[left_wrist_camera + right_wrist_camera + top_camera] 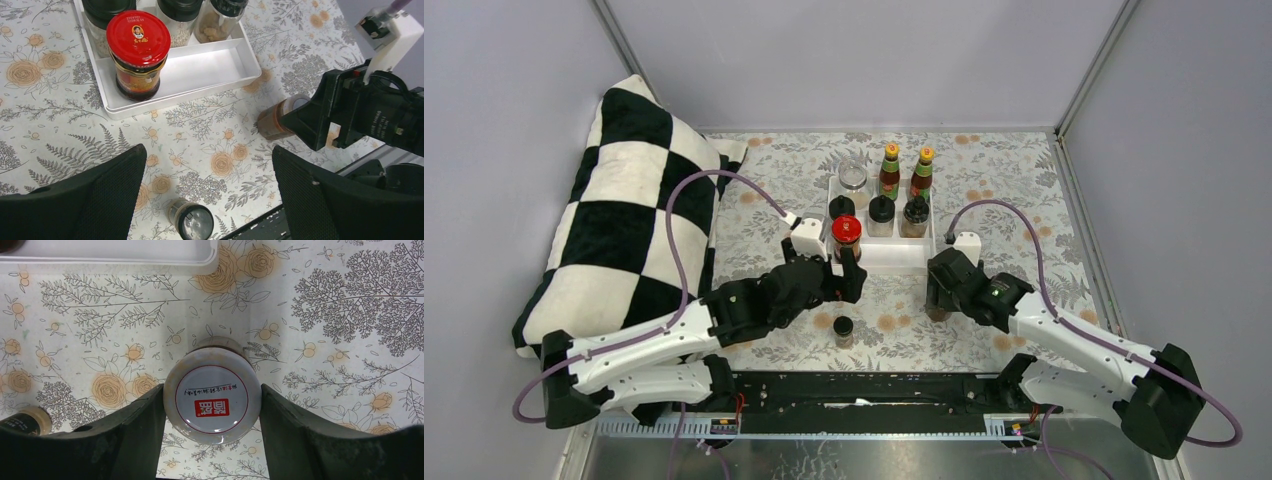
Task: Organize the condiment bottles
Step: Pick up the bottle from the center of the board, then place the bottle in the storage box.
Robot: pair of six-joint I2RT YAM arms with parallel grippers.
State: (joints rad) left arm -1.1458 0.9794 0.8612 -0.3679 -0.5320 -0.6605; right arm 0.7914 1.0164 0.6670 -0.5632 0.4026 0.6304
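Note:
A white tray [894,256] holds two slim red-sauce bottles [890,170] with orange caps, a clear-lid jar [852,175], three black-lid jars [881,212] and a red-lid jar [847,235] [137,52] at its front left corner. My right gripper [212,390] [939,298] is shut on a white-lid jar [212,397] [274,120], which stands on the cloth right of the tray's front. Both fingers touch its lid. My left gripper [207,170] [852,280] hangs open just in front of the red-lid jar, holding nothing. A small black-lid jar [843,330] [192,220] stands alone near the front edge.
A black-and-white checkered pillow [624,210] fills the left side. The floral cloth [1004,180] is walled in at the back and sides. A black rail [874,395] runs along the near edge. The tray's front row is bare to the right of the red-lid jar.

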